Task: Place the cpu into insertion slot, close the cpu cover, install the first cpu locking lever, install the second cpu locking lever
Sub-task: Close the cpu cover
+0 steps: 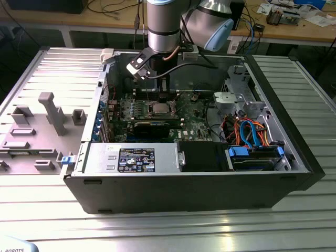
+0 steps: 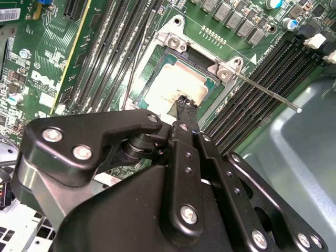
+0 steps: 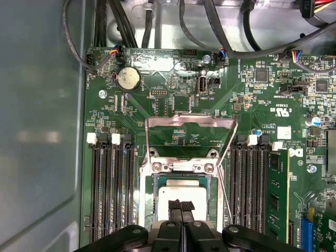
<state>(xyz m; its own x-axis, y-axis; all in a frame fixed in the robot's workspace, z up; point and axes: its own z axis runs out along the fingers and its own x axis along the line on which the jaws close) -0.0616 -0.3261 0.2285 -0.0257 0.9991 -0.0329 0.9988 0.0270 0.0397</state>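
Note:
The cpu [image 3: 169,193] lies flat in the insertion slot [image 3: 157,167], its pale metal top showing in both wrist views [image 2: 170,84]. My gripper [image 3: 181,206] is shut, with its black fingertips [image 2: 187,103] together just over the chip's near edge and nothing between them. The cpu cover [image 3: 191,121] stands open, tipped up at the far side of the socket. Two thin locking levers [image 3: 227,152] are raised on either side, and one [image 2: 268,93] sticks out past the memory slots. In the exterior view the gripper [image 1: 160,95] hangs over the socket [image 1: 159,109] inside the computer case.
Long black memory slots [image 3: 110,189] flank the socket on both sides. A black graphics card [image 1: 152,126] lies in front of it. The silver power supply [image 1: 131,157], a drive cage with blue and orange cables [image 1: 252,131] and the grey case wall [image 3: 42,131] hem in the board.

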